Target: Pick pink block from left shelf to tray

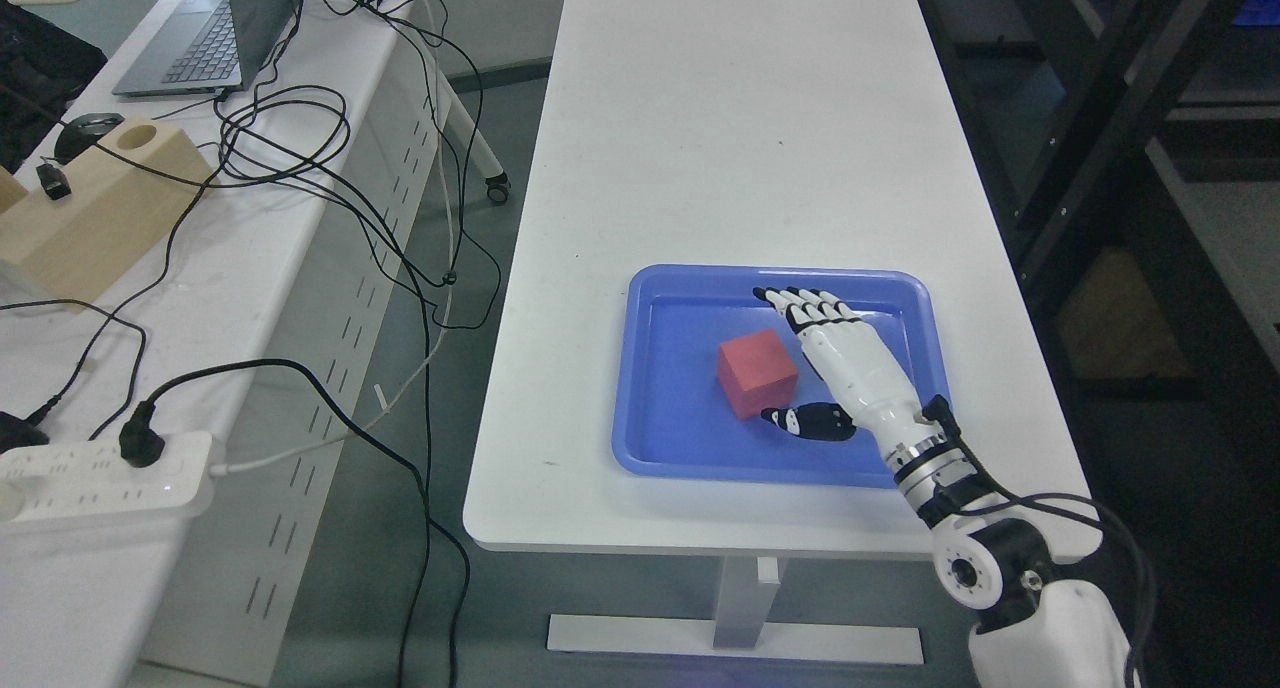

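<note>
A pink-red block rests inside the blue tray near the front of the white table. My right hand hovers over the tray just right of the block, fingers stretched straight and thumb spread toward the block's near corner. The hand holds nothing; I cannot tell whether it touches the block. Its arm enters from the lower right. The left arm is out of view.
A second white desk on the left carries a laptop, a wooden block with a hole, a power strip and tangled cables. A dark shelf frame stands to the right.
</note>
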You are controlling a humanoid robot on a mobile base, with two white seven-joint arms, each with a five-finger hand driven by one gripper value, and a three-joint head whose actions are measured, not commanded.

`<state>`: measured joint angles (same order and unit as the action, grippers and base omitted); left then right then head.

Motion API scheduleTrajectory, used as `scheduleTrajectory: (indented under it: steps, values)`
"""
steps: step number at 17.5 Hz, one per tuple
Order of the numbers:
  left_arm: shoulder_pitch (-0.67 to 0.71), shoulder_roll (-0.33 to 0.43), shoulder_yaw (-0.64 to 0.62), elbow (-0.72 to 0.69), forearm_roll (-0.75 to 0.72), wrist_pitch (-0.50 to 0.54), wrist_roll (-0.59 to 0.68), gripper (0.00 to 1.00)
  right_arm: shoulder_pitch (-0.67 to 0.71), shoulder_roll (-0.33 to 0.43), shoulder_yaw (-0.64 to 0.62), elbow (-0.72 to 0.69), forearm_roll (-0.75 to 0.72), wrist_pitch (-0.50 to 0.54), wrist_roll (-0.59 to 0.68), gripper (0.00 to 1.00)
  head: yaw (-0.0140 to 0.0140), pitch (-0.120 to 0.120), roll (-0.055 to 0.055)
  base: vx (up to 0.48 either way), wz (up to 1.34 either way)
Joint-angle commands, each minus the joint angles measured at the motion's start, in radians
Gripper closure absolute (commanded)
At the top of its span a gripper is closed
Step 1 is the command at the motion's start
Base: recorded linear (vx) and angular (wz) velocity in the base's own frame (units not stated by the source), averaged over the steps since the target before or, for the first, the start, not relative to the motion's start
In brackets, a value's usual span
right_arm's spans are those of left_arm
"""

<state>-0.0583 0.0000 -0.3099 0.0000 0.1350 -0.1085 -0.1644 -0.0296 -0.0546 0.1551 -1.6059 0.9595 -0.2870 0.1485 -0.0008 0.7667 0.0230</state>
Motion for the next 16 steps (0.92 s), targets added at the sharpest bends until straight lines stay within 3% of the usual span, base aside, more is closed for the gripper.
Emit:
scheduleTrajectory:
  steps: [1,6,13,16]
  values:
    - [0.0,0.017,0.0,-0.017,0.0,0.0,0.0,0.0,0.019,-0.004,-0.164,-0.011,-0.574,-0.003,0.052,0.01,0.0,0.0,0.0,0.0,0.0]
    - [0.0,0.017,0.0,-0.017,0.0,0.0,0.0,0.0,0.043,-0.001,-0.252,-0.011,-0.859,0.003,0.051,0.01,0.0,0.0,0.0,-0.002,0.0]
    - [0.0,0.017,0.0,-0.017,0.0,0.0,0.0,0.0,0.128,0.006,-0.272,-0.009,-1.22,0.003,0.052,0.0,0.0,0.0,0.0,-0.021,0.0]
    - [0.0,0.017,0.0,-0.017,0.0,0.001,0.0,0.0,0.174,0.01,-0.275,-0.008,-1.292,0.003,0.056,0.0,0.0,0.0,0.0,-0.038,0.0]
